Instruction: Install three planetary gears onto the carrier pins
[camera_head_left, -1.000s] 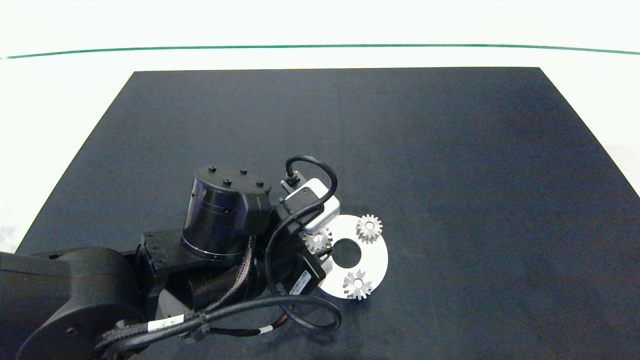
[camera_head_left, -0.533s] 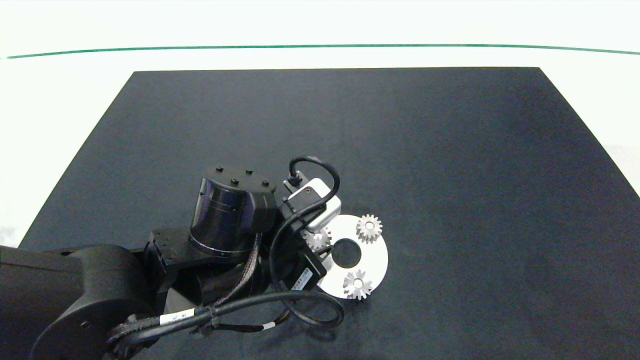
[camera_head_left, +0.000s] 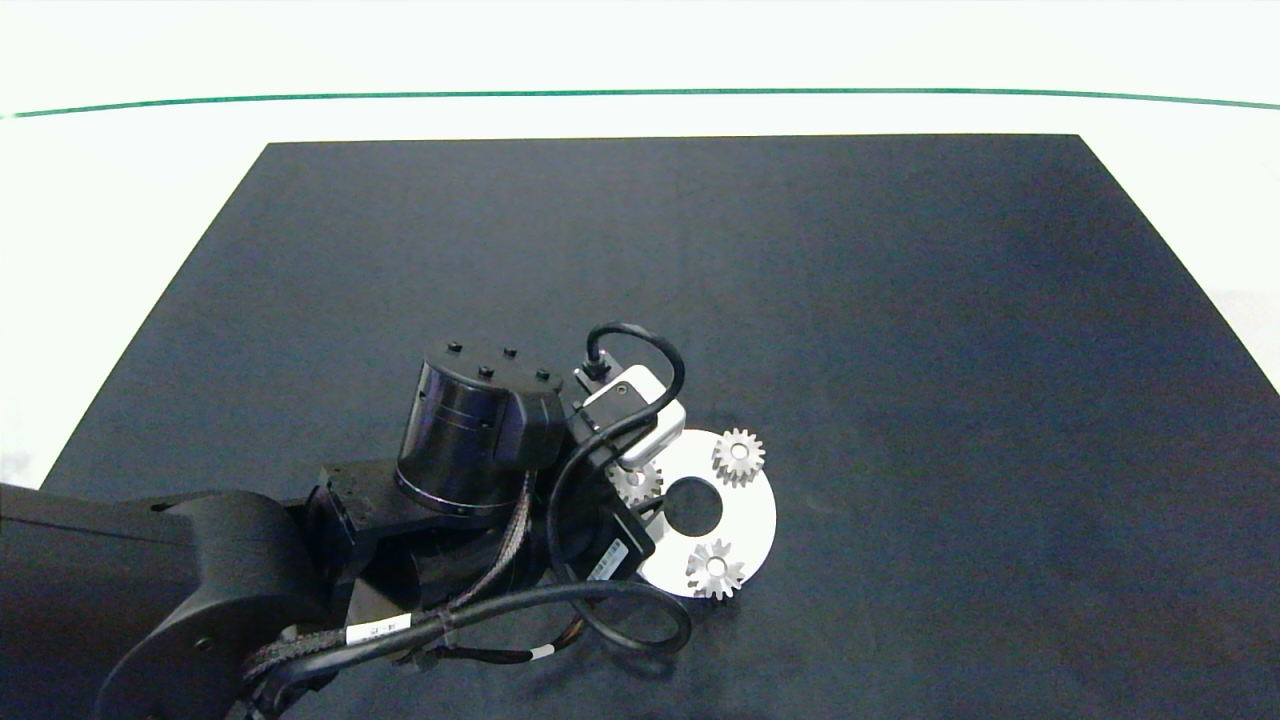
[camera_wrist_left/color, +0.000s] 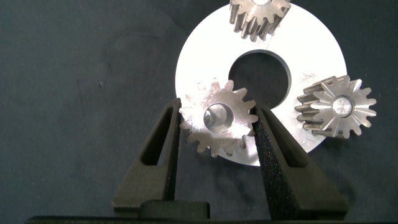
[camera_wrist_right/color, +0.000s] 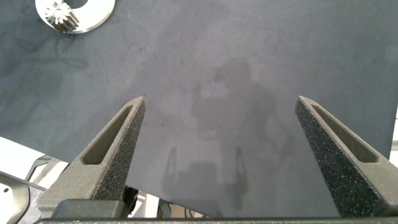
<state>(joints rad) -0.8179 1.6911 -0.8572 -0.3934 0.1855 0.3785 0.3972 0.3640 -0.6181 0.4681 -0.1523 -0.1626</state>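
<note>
From above, the left arm's bulk hides most of the left gripper (camera_head_left: 640, 490), leaving much of the gear it carries in sight at the left edge of the white disc (camera_head_left: 755, 515). The left wrist view fills that in: the left gripper (camera_wrist_left/color: 217, 124) has its two fingers closed against the teeth of one planetary gear (camera_wrist_left/color: 217, 118), pinching it flat over the disc's (camera_wrist_left/color: 323, 43) rim, with a pale round end showing in the gear's bore. Whether the gear is fully seated cannot be told. Just beyond the fingertips lies the disc's large centre hole (camera_wrist_left/color: 260, 73); past it a second gear (camera_wrist_left/color: 258, 15) sits at the far rim, and off to one side a third gear (camera_wrist_left/color: 336, 106) sits on its pin. The head view shows these two (camera_head_left: 738, 456) (camera_head_left: 715, 569) spaced apart on the disc, which lies on a dark mat (camera_head_left: 900, 300) over the pale counter (camera_head_left: 120, 180). The right gripper (camera_wrist_right/color: 221, 109) is spread wide over bare mat, well apart from the disc (camera_wrist_right/color: 93, 15), where one gear (camera_wrist_right/color: 62, 14) shows.
</note>
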